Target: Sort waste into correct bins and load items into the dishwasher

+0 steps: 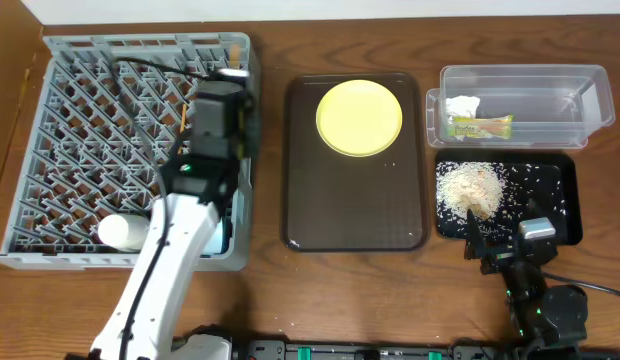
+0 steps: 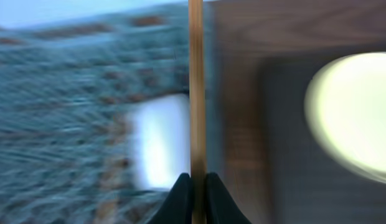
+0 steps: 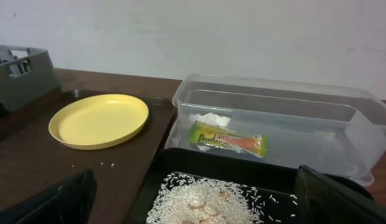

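Note:
My left gripper (image 2: 197,186) is shut on a thin wooden chopstick (image 2: 196,93) and holds it over the right side of the grey dish rack (image 1: 80,120); that view is blurred. In the overhead view the left gripper (image 1: 232,72) is near the rack's far right corner. A white bowl (image 1: 125,232) lies in the rack's front. The yellow plate (image 1: 359,117) sits on the brown tray (image 1: 355,215). The clear tub (image 1: 570,100) holds the white tissue (image 1: 462,104) and the green-yellow wrapper (image 1: 480,126). The rice heap (image 1: 470,188) lies on the black tray (image 1: 565,215). My right gripper (image 1: 500,245) is open and empty at that tray's front edge.
In the right wrist view the right gripper (image 3: 196,205) faces the rice (image 3: 205,199), with the tub (image 3: 274,106), wrapper (image 3: 228,140), tissue (image 3: 208,119) and plate (image 3: 98,119) beyond it. A pale blue shape (image 1: 224,236) shows under the left arm.

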Action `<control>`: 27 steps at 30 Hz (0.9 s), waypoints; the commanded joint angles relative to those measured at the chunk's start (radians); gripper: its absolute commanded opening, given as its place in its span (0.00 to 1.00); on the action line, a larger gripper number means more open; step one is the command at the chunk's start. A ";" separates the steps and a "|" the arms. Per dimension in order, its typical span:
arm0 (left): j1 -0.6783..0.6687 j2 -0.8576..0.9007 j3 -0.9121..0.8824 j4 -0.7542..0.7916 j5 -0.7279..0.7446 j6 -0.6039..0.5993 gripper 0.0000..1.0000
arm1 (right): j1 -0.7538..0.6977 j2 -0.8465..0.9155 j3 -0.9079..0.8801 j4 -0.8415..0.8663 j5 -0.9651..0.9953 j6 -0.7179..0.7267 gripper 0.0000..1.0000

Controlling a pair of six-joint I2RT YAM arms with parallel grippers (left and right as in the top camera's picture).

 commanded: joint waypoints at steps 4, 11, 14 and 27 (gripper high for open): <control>0.169 0.089 -0.001 0.003 -0.170 0.278 0.08 | -0.003 -0.002 -0.002 -0.002 -0.001 0.008 0.99; 0.282 0.258 -0.001 0.082 -0.168 0.328 0.08 | -0.003 -0.001 -0.002 -0.002 -0.001 0.007 0.99; 0.288 0.283 0.000 0.096 -0.166 0.328 0.42 | -0.003 -0.001 -0.002 -0.003 -0.001 0.007 0.99; 0.042 -0.028 0.006 -0.012 0.207 -0.338 0.49 | -0.003 -0.001 -0.002 -0.003 -0.001 0.007 0.99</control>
